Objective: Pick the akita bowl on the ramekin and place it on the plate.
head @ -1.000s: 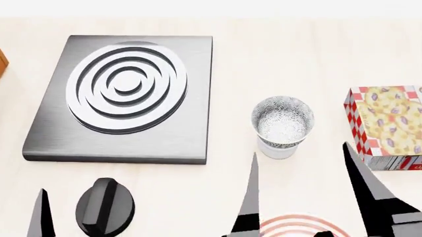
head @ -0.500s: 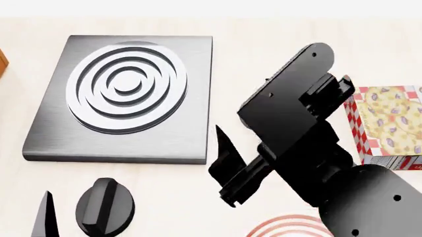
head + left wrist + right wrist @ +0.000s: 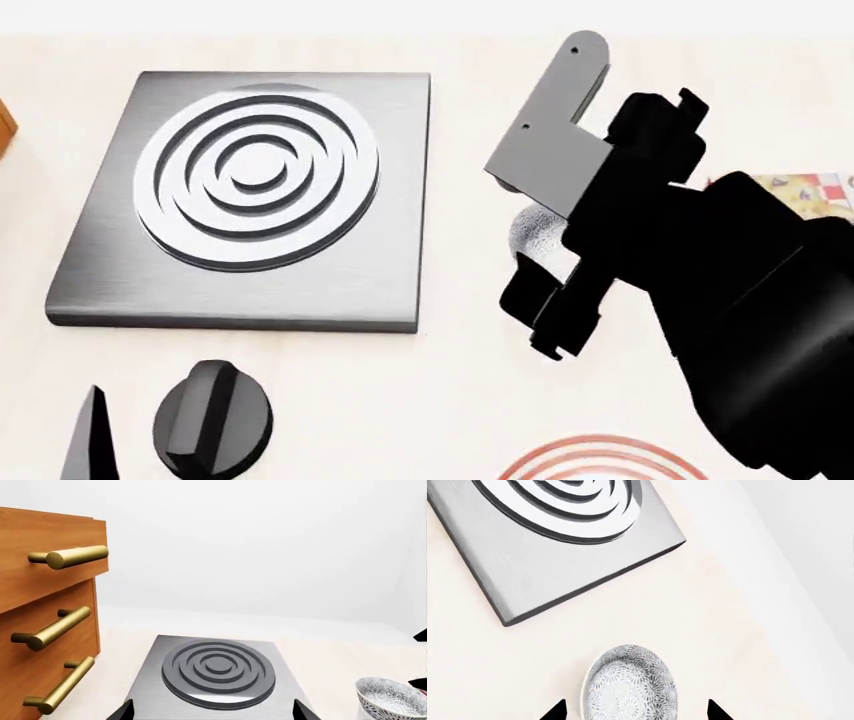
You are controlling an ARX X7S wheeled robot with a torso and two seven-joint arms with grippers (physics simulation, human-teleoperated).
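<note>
In the right wrist view the speckled grey-and-white akita bowl [image 3: 630, 685] lies between the two black fingertips of my right gripper [image 3: 635, 712]. The gripper is open, with a tip on each side of the bowl and a gap to its rim. The ramekin is hidden under the bowl. From the head camera my right arm [image 3: 694, 260] covers part of the bowl [image 3: 529, 236]. The red-ringed plate [image 3: 594, 458] shows at the near edge. My left gripper [image 3: 213, 712] is open in front of the hob, holding nothing. The bowl [image 3: 390, 697] is off to its side.
A grey square hob [image 3: 254, 190] with concentric rings lies left of the bowl, with a black knob [image 3: 211, 418] in front of it. A patterned box [image 3: 801, 185] stands at the right. A wooden drawer unit [image 3: 47, 615] with brass handles stands beside the hob.
My right arm has swung up from the near edge and over the bowl, now covering part of it in the head view. The left gripper has stayed put.
</note>
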